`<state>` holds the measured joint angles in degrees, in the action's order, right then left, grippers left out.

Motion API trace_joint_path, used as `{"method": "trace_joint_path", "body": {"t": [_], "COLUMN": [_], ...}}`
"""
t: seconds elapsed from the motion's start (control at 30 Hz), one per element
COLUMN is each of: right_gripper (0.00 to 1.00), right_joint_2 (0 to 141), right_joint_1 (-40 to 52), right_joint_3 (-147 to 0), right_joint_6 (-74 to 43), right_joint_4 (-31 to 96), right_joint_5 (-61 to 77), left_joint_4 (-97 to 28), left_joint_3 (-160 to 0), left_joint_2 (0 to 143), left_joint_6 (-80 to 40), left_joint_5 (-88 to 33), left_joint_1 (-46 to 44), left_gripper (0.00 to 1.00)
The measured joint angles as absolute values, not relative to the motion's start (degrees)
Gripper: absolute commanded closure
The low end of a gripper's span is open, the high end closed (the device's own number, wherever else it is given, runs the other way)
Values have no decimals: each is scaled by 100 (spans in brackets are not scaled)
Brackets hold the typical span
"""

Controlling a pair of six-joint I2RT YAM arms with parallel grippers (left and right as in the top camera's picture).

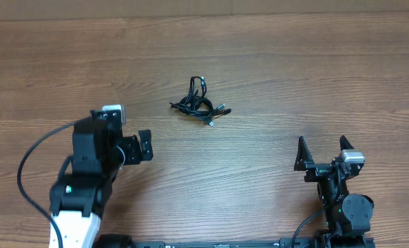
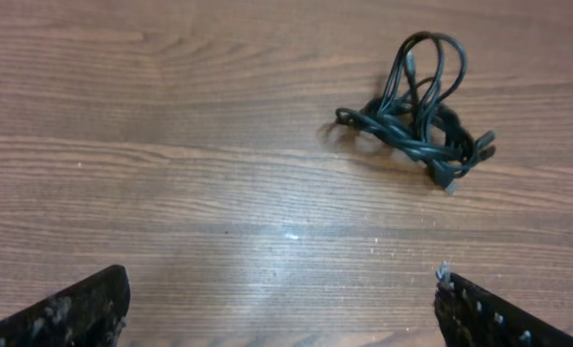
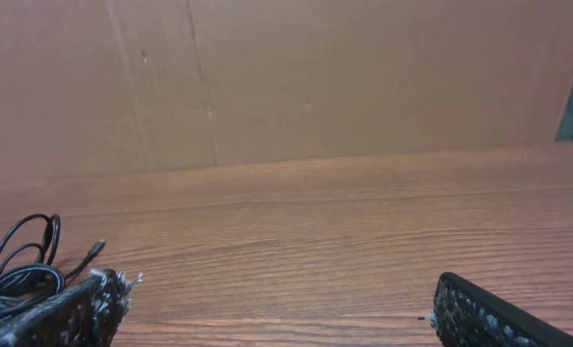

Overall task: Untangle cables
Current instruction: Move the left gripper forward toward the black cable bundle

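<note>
The cables [image 1: 200,104] lie in one small black tangle on the wooden table, a little past its middle, with loops sticking out and metal-tipped plugs at the right side. In the left wrist view the cables [image 2: 417,116] sit at the upper right, well ahead of the fingertips. My left gripper [image 1: 125,131] [image 2: 282,289] is open and empty, to the near left of the bundle. Further off at the near right, my right gripper [image 1: 321,153] [image 3: 279,294] is also open over bare wood. The right wrist view catches the cables' [image 3: 21,270] loops and a plug end at its left edge.
A brown cardboard wall [image 3: 267,77] stands along the table's far edge. A thick black robot cable [image 1: 25,165] arcs beside the left arm at the near left. Wooden table [image 1: 294,76] surface surrounds the bundle.
</note>
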<state>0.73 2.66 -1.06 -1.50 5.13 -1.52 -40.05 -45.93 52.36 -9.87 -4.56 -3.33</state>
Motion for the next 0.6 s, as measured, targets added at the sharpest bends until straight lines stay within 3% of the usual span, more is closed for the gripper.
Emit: {"method": "trace_joint_path", "body": {"t": [0.6], "right_gripper": [0], "right_joint_2": [73], "right_joint_1": [266], "right_joint_3": [-106], "right_joint_6": [-150], "right_joint_4": [513], "right_joint_5": [-154], "left_joint_4": [-5238], "left_joint_3": [-6049], "left_joint_2": [6930], "left_joint_6": [-998], "left_joint_5": [-454], "left_joint_1": [-360], "left_gripper": [0]}}
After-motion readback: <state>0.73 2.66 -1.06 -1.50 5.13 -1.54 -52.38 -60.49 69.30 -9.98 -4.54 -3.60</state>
